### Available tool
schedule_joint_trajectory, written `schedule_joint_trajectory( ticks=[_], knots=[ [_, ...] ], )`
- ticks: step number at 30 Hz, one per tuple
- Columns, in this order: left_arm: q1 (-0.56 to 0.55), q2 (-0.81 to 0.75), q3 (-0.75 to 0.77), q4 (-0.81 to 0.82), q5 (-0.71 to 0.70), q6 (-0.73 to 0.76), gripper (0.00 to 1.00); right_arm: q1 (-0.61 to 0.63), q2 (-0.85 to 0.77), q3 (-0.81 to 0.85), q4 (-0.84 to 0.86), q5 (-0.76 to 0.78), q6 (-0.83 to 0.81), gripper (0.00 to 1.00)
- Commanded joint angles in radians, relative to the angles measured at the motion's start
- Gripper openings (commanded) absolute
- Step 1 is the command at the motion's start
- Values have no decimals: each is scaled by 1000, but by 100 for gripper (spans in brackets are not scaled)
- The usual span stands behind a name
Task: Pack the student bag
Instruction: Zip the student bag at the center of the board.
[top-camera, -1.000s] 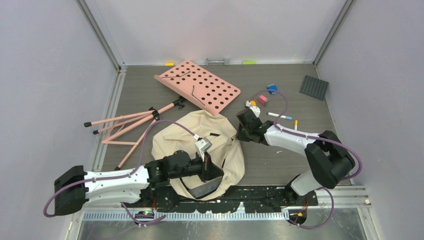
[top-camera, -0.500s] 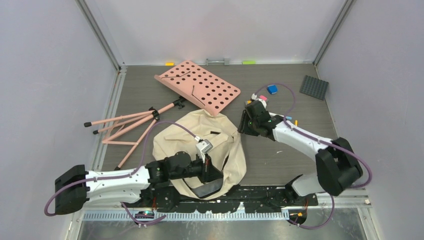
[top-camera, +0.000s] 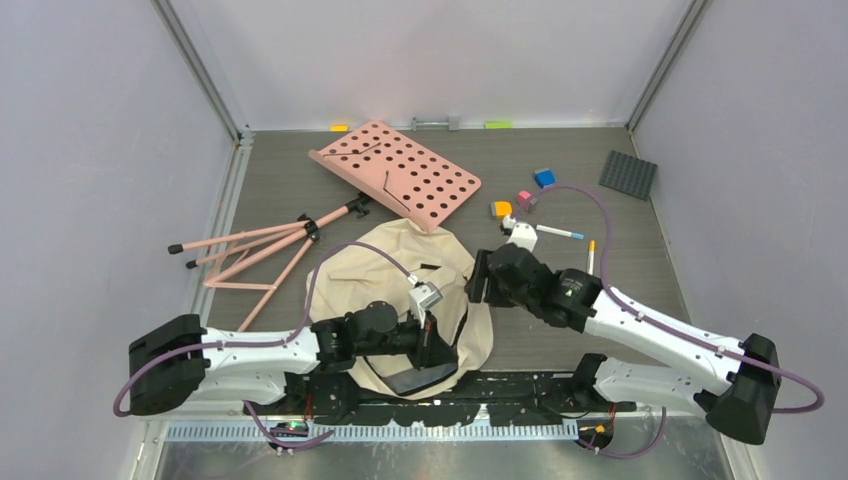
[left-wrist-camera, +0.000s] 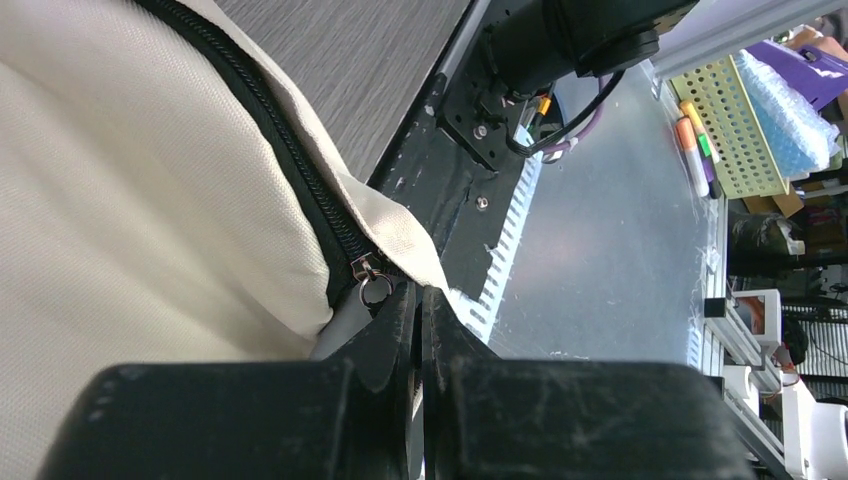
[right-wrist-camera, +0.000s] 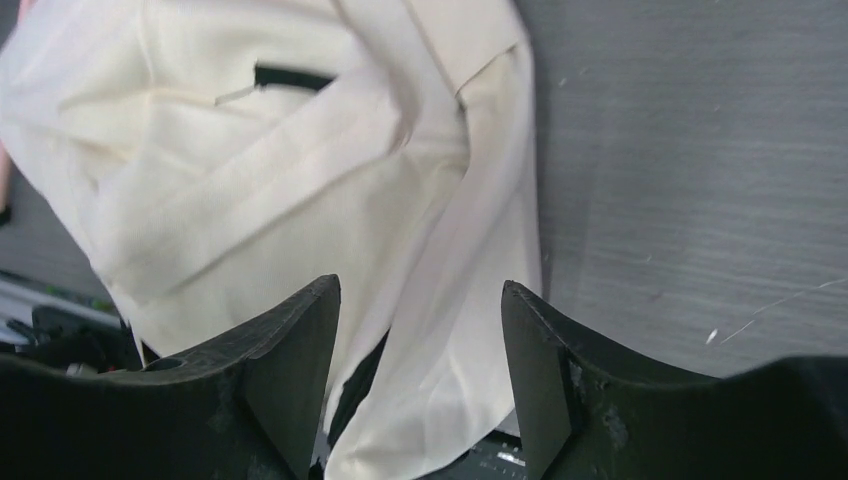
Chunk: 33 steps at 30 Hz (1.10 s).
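The student bag (top-camera: 385, 270), a cream fabric backpack with a black zipper (left-wrist-camera: 290, 150), lies crumpled at the table's near middle. Its grey lining shows at the near edge. My left gripper (top-camera: 443, 355) is at the bag's near right corner. In the left wrist view that left gripper (left-wrist-camera: 420, 296) is shut on a flap of the bag's edge, beside the zipper's metal pull ring (left-wrist-camera: 377, 290). My right gripper (top-camera: 473, 285) hovers at the bag's right edge. In the right wrist view the right gripper (right-wrist-camera: 420, 290) is open, with folded cream fabric (right-wrist-camera: 300, 190) below the gap and nothing held.
A pink perforated board (top-camera: 400, 172) and a pink folded tripod (top-camera: 260, 250) lie behind and left of the bag. Orange (top-camera: 501, 209), pink (top-camera: 525, 198) and blue (top-camera: 544, 178) blocks, a marker (top-camera: 558, 232) and a pen (top-camera: 590, 250) lie at right. A dark studded plate (top-camera: 628, 174) sits far right.
My right gripper rose at the bag's right edge and moved slightly nearer the front, and its jaws opened. The left gripper stayed shut and shifted slightly right with the bag's edge.
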Motion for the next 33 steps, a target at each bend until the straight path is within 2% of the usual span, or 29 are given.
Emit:
schedule_joint_trajectory(
  ticks=[1,5,12,14,16,17,19,24,28,33],
  knots=[
    [-9,18,35,76,37,-1,0,158,19,0,-60,124,166,66],
    [-9,17,33,76,38,-2,0,303,81,21,-64,172,234,68],
    [-10,4,28,75,27,-2,0,404,186,61,-104,226,309,64],
    [-10,5,28,74,28,-2,0,414,194,62,-107,239,318,59],
    [-10,4,28,70,28,0,0,418,196,63,-106,251,318,45],
    [-10,5,28,67,28,1,0,417,196,64,-107,263,315,35],
    [-9,4,26,64,26,1,0,417,195,70,-109,284,303,23],
    [-10,-4,21,65,19,1,0,392,215,131,-189,359,262,6],
    [-10,-15,22,58,27,1,0,308,196,144,-194,360,208,1],
    [-11,-41,17,36,24,-1,0,182,112,123,-146,326,121,0]
  ],
)
